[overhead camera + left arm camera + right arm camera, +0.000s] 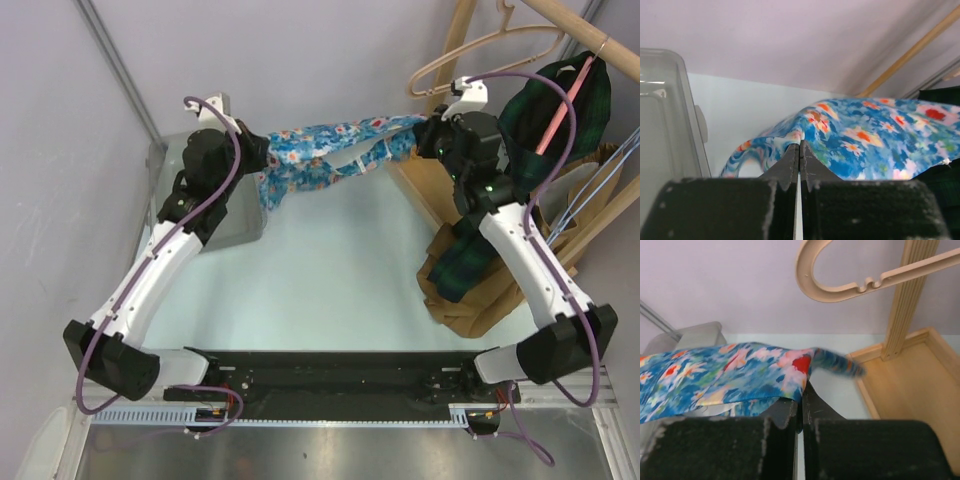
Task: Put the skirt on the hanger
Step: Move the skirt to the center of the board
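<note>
A blue floral skirt is stretched in the air between my two grippers above the back of the table. My left gripper is shut on the skirt's left end; in the left wrist view its jaws pinch the skirt at the gripper tips. My right gripper is shut on the skirt's right end, and the skirt drapes left from the gripper. A beige empty hanger hangs on the wooden rail just above and behind the right gripper; the hanger's arm shows overhead.
A wooden rack with a wooden base stands at the right, holding a dark green plaid garment on a pink hanger. A clear plastic bin sits at the left by the wall; its rim shows close by.
</note>
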Available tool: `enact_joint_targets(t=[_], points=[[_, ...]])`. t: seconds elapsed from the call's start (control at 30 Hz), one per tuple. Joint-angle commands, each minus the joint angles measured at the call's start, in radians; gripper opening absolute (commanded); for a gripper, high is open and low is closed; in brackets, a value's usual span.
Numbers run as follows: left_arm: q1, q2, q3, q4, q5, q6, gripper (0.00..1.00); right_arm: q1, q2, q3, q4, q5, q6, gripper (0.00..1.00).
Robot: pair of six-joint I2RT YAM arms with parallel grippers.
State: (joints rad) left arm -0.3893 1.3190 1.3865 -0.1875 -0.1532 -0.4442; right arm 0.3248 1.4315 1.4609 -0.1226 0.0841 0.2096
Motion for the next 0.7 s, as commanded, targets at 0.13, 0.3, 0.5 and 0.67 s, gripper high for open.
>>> enact_joint_targets(t=[0.13, 0.3, 0.5, 0.67], points=[[0.009, -0.171, -0.309, 0.065, 0.2, 0.027, 0.0, 0.002, -0.17, -0.124, -0.271, -0.026, 0.051, 0.0], [-0.005, -0.156, -0.526, 0.072, 0.29, -0.014, 0.0, 0.065, -0.206, -0.312, -0.474, 0.014, 0.108, 0.0], [-0.036, -0.135, -0.71, 0.033, 0.193, -0.114, 0.13, 0.221, -0.2, -0.485, -0.554, 0.15, 0.194, 0.0], [-0.04, -0.122, -0.734, -0.059, 0.156, -0.139, 0.51, 0.261, -0.206, -0.539, -0.584, 0.18, 0.223, 0.1]])
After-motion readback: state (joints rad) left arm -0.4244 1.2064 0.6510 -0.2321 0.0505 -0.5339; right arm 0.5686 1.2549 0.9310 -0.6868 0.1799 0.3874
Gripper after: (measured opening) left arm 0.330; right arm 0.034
